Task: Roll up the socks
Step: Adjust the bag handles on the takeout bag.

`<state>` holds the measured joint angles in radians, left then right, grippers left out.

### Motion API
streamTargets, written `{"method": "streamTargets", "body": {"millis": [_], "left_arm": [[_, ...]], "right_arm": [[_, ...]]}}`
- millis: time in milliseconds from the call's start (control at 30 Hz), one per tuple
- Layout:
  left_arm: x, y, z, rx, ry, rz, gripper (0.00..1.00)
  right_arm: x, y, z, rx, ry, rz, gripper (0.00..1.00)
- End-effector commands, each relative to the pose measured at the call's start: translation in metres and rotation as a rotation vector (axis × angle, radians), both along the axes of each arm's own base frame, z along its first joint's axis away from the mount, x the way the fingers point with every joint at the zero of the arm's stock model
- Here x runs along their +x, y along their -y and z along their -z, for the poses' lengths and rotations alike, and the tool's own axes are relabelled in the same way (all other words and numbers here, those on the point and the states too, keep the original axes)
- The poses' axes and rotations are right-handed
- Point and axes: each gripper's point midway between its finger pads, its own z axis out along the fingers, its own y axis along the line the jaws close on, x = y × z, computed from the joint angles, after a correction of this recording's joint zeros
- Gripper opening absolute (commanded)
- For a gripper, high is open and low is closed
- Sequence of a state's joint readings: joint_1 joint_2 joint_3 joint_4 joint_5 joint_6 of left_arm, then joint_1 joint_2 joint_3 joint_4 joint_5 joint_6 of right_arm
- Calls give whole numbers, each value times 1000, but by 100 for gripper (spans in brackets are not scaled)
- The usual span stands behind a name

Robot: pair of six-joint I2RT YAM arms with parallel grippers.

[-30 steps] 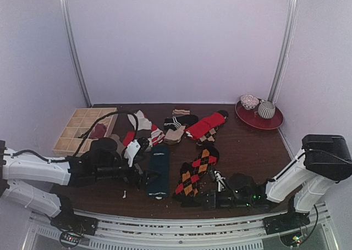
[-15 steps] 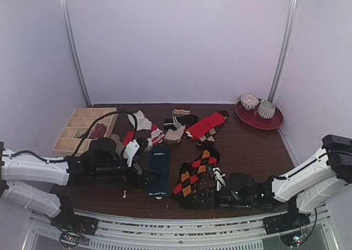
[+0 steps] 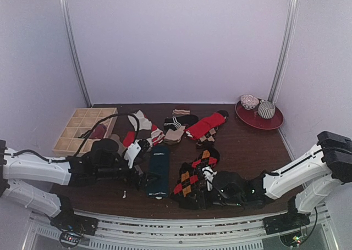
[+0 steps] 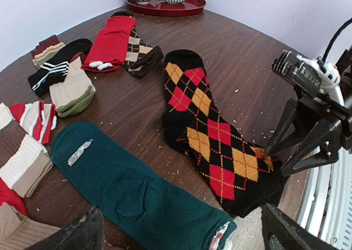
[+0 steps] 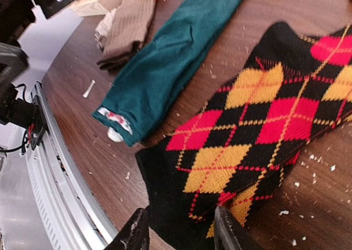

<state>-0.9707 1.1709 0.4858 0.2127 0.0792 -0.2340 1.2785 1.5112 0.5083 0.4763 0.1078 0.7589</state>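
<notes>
At the table's (image 3: 242,145) near edge, your right gripper (image 5: 180,226) is spread astride the black argyle sock's (image 3: 192,175) end; your left gripper (image 4: 184,232), also spread, sits over the teal sock (image 4: 137,192) just beside it.

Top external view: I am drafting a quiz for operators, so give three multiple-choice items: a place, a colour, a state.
1. Where is the red tray? A far right corner; B near left edge; C centre.
2. What colours are the diamonds on the argyle sock? A blue and white; B orange and red; C green and pink.
3. How is the teal sock? A rolled up; B folded in half; C lying flat.
A, it sits far right; B, those colours show on black; C, it lies stretched out.
</notes>
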Motion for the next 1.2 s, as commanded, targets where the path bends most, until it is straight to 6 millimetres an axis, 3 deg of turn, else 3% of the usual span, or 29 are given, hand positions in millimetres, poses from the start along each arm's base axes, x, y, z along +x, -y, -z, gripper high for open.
{"method": "streamTargets", "body": {"millis": [0,367,633,700,967,1067,1167], "left_arm": [[2,3,-12,-31,20,-10,98],[1,-2,-9,-25,22,-23,98],[1,-3,-7,-24,20,-28,98],[1,-4,-7,-22,20,-30,98],[2,-4,-8,-23,23,-34,98],[2,-5,-7,-19,22,-36,98],[3,-4,-6,-19,19,-37,98]], "right_arm": [[-3,-4,12,29,-97,30,41],[-6,-17,20,117,-191,39,37],[4,-12,24,101,-172,67,1],[6,-12,23,106,-165,74,0],[21,0,-29,258,-61,132,0],[22,6,-41,280,-50,137,0],[18,8,-38,279,-79,128,0]]}}
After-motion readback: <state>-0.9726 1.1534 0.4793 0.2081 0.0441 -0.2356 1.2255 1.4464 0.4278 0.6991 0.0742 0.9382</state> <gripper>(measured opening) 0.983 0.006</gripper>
